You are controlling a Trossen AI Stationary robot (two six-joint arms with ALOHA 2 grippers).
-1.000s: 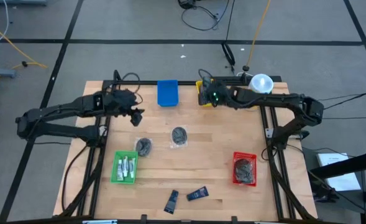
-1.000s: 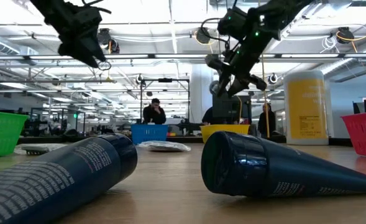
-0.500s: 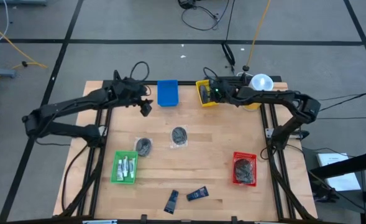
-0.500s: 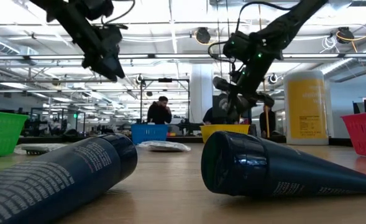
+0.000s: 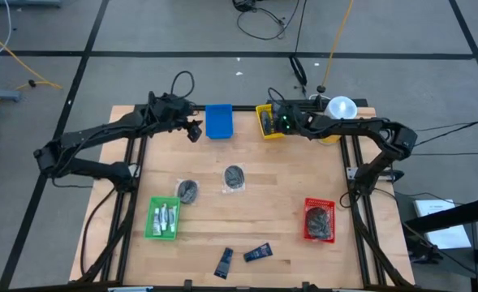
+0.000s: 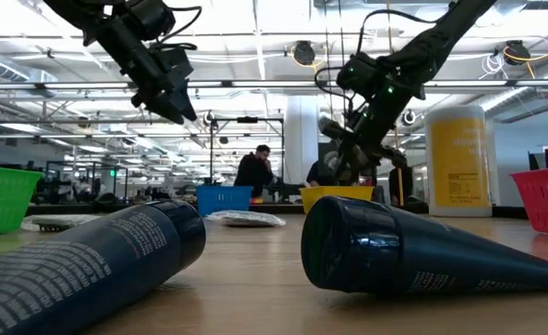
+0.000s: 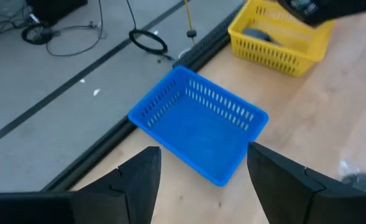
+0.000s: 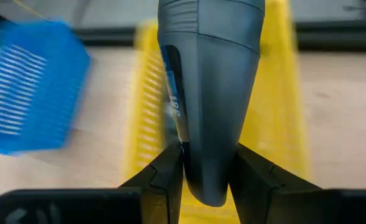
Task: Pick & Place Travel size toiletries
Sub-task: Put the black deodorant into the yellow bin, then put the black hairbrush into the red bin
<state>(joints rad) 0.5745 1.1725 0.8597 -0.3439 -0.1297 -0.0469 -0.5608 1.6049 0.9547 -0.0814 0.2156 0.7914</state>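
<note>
Right wrist view: your right gripper [image 8: 205, 177] clamps dark grey tube [image 8: 207, 93], nose-down over yellow tray [image 8: 282, 118]. High view: that tray [image 5: 265, 121] sits at table's 12 o'clock; left gripper [image 5: 193, 132] hovers just beside blue tray [image 5: 219, 121], at its 9 o'clock, fingers [image 7: 139, 180] spread wide, empty.

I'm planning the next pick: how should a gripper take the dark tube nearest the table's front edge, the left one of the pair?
Probably from straight above, closing across the middle of the left dark tube. It lies flat on the table, slightly apart from the right dark tube, so its long sides look free. The fingers would likely need turning to match its slant. The left gripper, open near the blue tray, is empty.
</note>
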